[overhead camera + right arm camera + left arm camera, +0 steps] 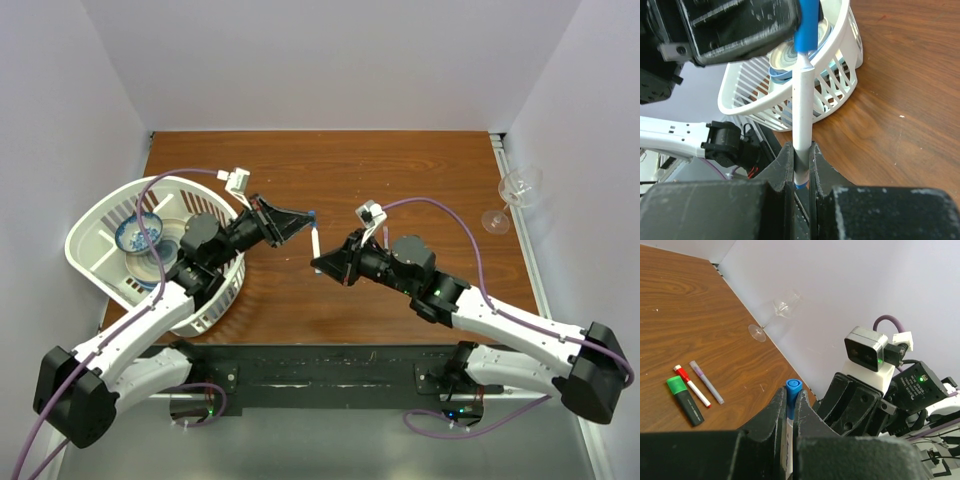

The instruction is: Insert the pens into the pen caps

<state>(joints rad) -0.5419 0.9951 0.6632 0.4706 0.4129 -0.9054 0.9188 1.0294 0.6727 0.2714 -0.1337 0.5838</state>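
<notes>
My left gripper (pixel 303 220) is shut on the blue cap (pixel 313 214), whose closed end sticks out between the fingertips in the left wrist view (pixel 793 389). My right gripper (pixel 322 264) is shut on a thin white pen (pixel 317 243), held above the table. In the right wrist view the pen (pixel 802 110) rises from my right gripper (pixel 800 150) and its tip sits in the mouth of the blue cap (pixel 807 25). On the table lie a black marker with a green end (pixel 685 400), a white pen with a red end (pixel 691 385) and another thin pen (pixel 706 382).
A white basket (pixel 95 225) holding a blue-patterned bowl (pixel 137 235) stands at the left, under my left arm. A wine glass (pixel 515 192) stands at the right wall and also shows in the left wrist view (pixel 775 315). The two grippers meet over mid-table.
</notes>
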